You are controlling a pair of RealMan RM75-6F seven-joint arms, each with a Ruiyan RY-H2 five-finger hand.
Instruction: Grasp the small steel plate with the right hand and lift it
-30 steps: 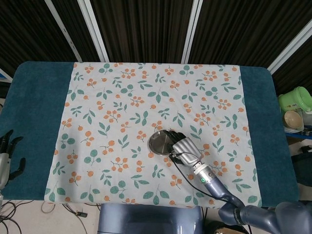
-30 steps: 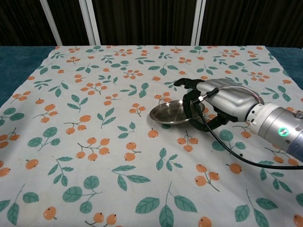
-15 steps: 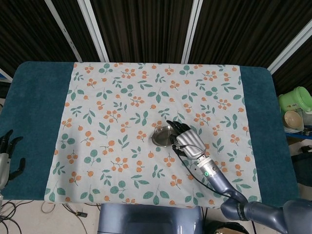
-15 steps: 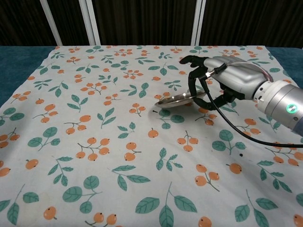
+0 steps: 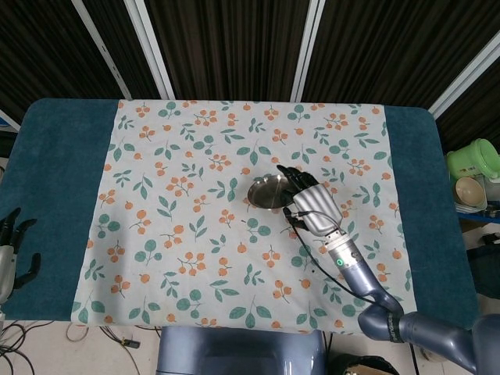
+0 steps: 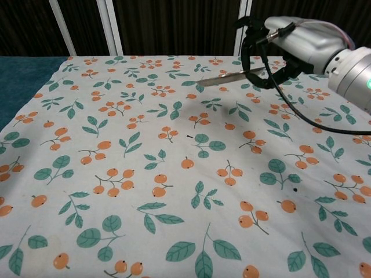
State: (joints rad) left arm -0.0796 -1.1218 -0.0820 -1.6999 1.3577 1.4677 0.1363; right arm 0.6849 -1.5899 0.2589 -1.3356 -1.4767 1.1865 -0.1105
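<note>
Head view, right hand: the right hand (image 5: 311,205) sits over the middle of the surface, its fingers (image 5: 292,178) closed on the right edge of the small steel plate (image 5: 268,191).
Head view, plate: round and shiny, seen from above, over the patterned cloth (image 5: 180,211) just right of centre.
Head view, left hand: the left hand (image 5: 11,250) lies at the far left edge of the teal surface (image 5: 55,187), well apart from the plate, fingers spread and holding nothing.
Head view, side items: a green cup (image 5: 473,160) and a bowl (image 5: 470,190) stand off to the right, beyond the surface.
Chest view, right hand: the right hand (image 6: 293,43) is near the top right, fingers (image 6: 250,43) gripping the plate (image 6: 227,77) by its right rim.
Chest view, plate: seen almost edge-on, tilted slightly, raised clear of the cloth (image 6: 145,174), with a faint shadow on the fabric below.
</note>
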